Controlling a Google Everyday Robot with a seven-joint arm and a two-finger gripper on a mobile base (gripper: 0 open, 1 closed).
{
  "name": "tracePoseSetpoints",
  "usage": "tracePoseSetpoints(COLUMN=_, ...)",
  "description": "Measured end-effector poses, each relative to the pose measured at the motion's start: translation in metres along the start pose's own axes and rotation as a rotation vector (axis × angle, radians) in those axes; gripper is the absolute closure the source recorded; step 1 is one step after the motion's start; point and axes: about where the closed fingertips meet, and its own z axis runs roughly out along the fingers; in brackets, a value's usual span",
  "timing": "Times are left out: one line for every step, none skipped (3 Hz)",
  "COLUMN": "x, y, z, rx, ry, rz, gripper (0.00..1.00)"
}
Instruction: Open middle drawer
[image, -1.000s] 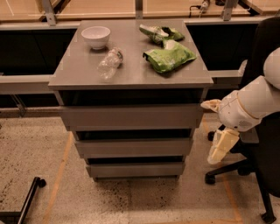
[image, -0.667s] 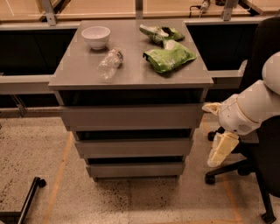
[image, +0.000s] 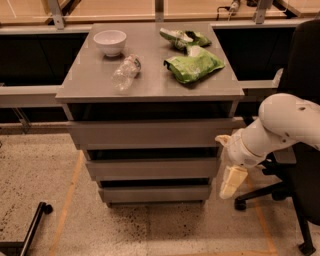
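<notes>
A: One gripper (image: 230, 175) is nearest us, low at the cabinet's right side. Its state?
B: It is wide open.
A: And the middle drawer (image: 152, 169)?
B: We find it shut, between the taller top drawer (image: 150, 134) and the shorter bottom drawer (image: 155, 193). The gripper is just beside its right end.
A: Farther back?
B: On the cabinet top (image: 90, 90) lie a clear bottle (image: 125, 74) and a green bag (image: 194, 67). Beyond them are a white bowl (image: 110, 41) and a second bag (image: 184, 37).

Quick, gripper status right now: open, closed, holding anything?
Gripper: open, holding nothing, hanging just off the right end of the middle drawer.
</notes>
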Motion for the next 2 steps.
tracePoseSetpoints(x=0.001, y=0.0, z=0.003, rx=-0.002, ry=-0.002, rz=0.002, gripper=0.0)
tracePoseSetpoints(x=0.007, y=0.006, z=0.021, rx=-0.026, ry=-0.005, rz=0.053, gripper=0.0)
